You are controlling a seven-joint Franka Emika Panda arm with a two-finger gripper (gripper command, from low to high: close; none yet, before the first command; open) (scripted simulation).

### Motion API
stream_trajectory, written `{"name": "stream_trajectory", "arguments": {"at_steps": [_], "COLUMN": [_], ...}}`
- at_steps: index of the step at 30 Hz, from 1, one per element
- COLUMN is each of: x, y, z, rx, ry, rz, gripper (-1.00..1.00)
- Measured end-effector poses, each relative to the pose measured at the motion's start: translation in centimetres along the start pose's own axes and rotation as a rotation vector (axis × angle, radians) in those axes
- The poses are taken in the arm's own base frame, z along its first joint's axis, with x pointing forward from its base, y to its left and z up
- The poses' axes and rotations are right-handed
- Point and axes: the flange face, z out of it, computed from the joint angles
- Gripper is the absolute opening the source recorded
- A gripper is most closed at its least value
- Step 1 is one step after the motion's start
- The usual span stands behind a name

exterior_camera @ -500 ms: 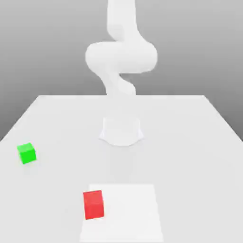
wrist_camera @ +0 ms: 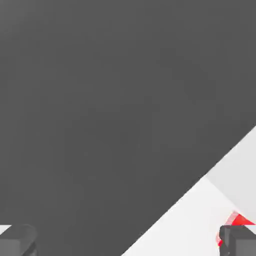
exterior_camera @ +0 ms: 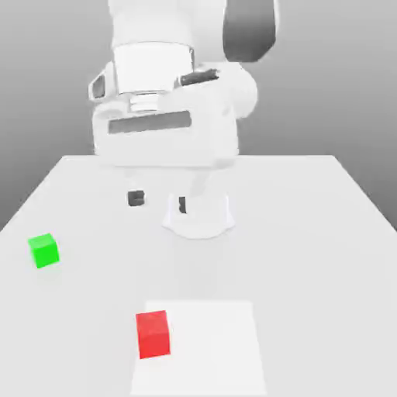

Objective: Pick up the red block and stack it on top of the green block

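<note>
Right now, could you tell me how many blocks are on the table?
2. The red block sits near the front edge of the table, on a brighter square patch. The green block sits apart, towards the exterior view's left. The arm could hide more.

The red block (exterior_camera: 153,334) is a small, plain, bright-red cube with matte, unmarked faces. It sits flat and upright on the counter (exterior_camera: 310,233), near the front edge, a little toward the exterior view's left of the middle. In the hand view a corner of it (wrist_camera: 239,221) shows. The green block (exterior_camera: 44,250), a bright-green matte cube, rests flat near the counter's left edge in the exterior view, well apart from the red one.
</note>
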Motion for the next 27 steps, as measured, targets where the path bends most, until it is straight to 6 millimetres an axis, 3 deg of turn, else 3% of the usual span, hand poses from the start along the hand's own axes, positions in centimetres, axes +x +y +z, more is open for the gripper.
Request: {"name": "stream_trajectory", "arguments": {"at_steps": [7,13,14,21,27], "x": [3.5,4.1,4.2,4.2,4.4], "y": [6.5,9.1,9.4,9.5,8.2], "z": [11.6,18.3,19.3,19.5,14.1], "rx": [-0.196,-0.229,-0.23,-0.227,-0.227], "ry": [0.094,0.12,0.12,0.12,0.121], "rz": [0.375,0.433,0.435,0.435,0.436], "gripper": [0.0,0.0,-1.0,-1.0,-1.0]}}
